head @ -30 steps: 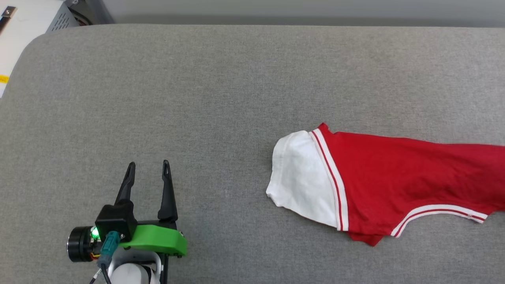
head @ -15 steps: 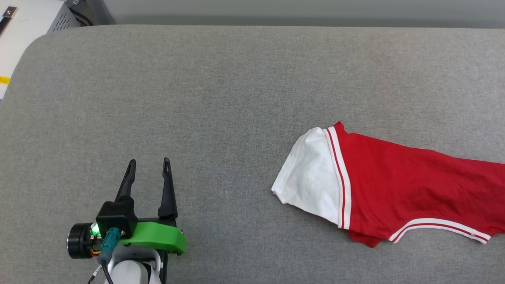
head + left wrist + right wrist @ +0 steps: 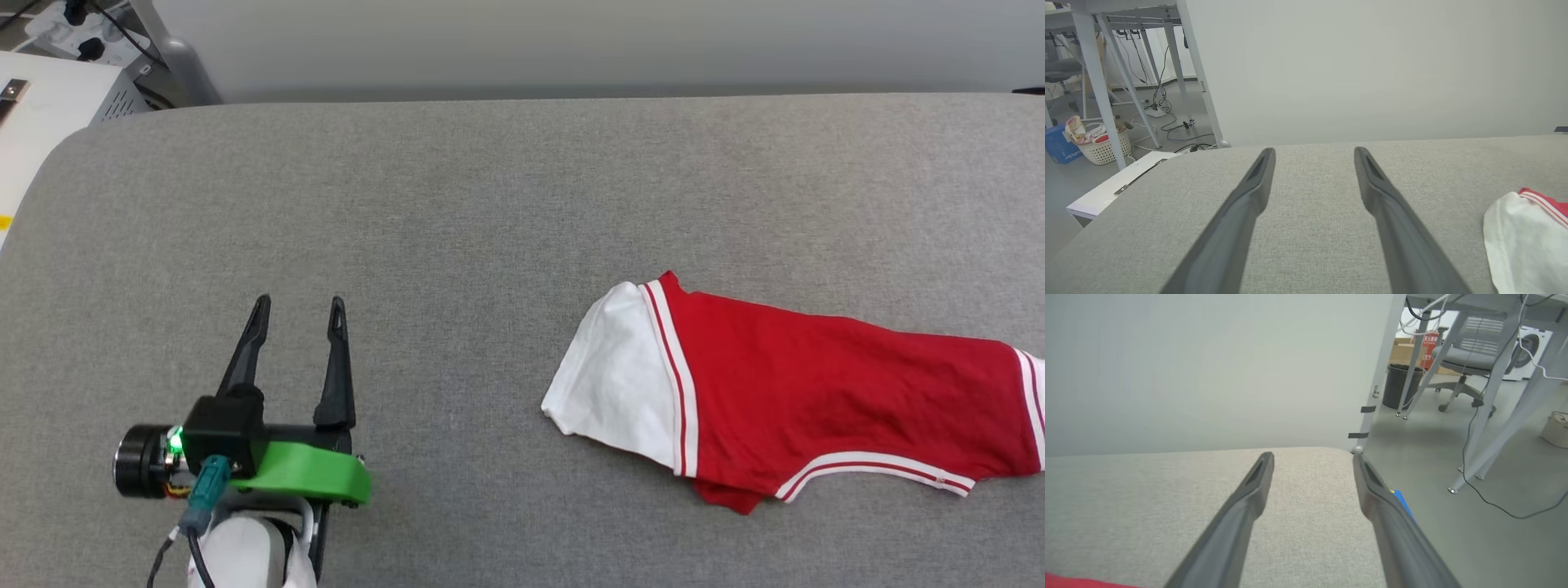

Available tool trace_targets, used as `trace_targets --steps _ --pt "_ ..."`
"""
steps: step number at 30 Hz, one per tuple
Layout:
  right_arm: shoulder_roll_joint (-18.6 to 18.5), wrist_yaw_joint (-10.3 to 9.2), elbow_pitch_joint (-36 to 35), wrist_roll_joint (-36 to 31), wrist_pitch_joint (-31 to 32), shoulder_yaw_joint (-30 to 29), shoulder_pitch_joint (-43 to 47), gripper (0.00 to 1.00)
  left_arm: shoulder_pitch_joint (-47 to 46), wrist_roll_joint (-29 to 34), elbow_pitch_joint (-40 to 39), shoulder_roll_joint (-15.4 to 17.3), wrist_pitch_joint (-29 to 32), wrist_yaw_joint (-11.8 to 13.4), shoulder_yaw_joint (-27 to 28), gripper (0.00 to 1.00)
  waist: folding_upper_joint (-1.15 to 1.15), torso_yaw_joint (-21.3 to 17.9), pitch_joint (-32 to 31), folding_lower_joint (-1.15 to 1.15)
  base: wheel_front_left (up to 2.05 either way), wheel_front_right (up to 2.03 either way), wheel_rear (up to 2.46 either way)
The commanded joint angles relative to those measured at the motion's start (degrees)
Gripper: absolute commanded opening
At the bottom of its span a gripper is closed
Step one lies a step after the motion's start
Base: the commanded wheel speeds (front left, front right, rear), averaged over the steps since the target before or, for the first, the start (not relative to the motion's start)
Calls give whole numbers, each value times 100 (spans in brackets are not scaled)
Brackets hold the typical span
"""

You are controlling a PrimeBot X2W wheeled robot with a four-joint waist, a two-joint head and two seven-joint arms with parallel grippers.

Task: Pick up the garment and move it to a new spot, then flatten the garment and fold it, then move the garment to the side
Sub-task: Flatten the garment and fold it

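Observation:
The garment (image 3: 800,404), red with a white sleeve and red-white striped trim, lies folded into a long band on the right of the grey padded table (image 3: 457,212). Its white sleeve end (image 3: 1523,241) shows at the right edge of the left wrist view, and a sliver of its red cloth (image 3: 1069,582) at the bottom left of the right wrist view. My left gripper (image 3: 298,309) hovers open at the lower left, well clear of the garment, nothing between its fingers. My right gripper (image 3: 1312,457) is open and empty near the table's right end.
A white cabinet (image 3: 41,106) stands off the table's far left corner. A pale wall (image 3: 571,41) runs behind the table. Beyond the right end are desk legs (image 3: 1490,400), an office chair (image 3: 1466,363) and a black bin (image 3: 1400,384). A basket (image 3: 1098,143) sits on the floor at left.
The camera has tilted, showing more of the far wall. The garment has settled flat with its right sleeve trim now in view. The left gripper stays open but has risen a little.

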Motion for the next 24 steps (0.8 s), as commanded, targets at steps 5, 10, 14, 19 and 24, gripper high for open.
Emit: trace_targets --steps 5,10,14,19,24 --pt "1301 -3 -1652 -1046 -31 -594 778 100 -757 18 51 451 -34 -352 -397 100 0 -39 18 0 0 0 0" --pt "1950 -3 -2532 -1427 -10 -551 1185 100 -1608 -322 289 1067 196 -433 -1306 100 0 -60 55 0 0 0 0" --pt "2168 -3 -2753 -1530 111 -395 1369 100 -2453 -1257 317 1737 940 -437 -2623 100 0 -113 93 0 0 0 0" --pt "2239 -3 -2754 -1588 173 -232 1360 100 -3563 -2793 164 2337 2254 -438 -4295 100 0 -235 175 0 0 0 0" --pt "2210 -3 -2688 -1588 194 -92 1203 100 -4518 -3971 132 2597 3596 -439 -5677 100 0 -383 317 0 0 0 0"
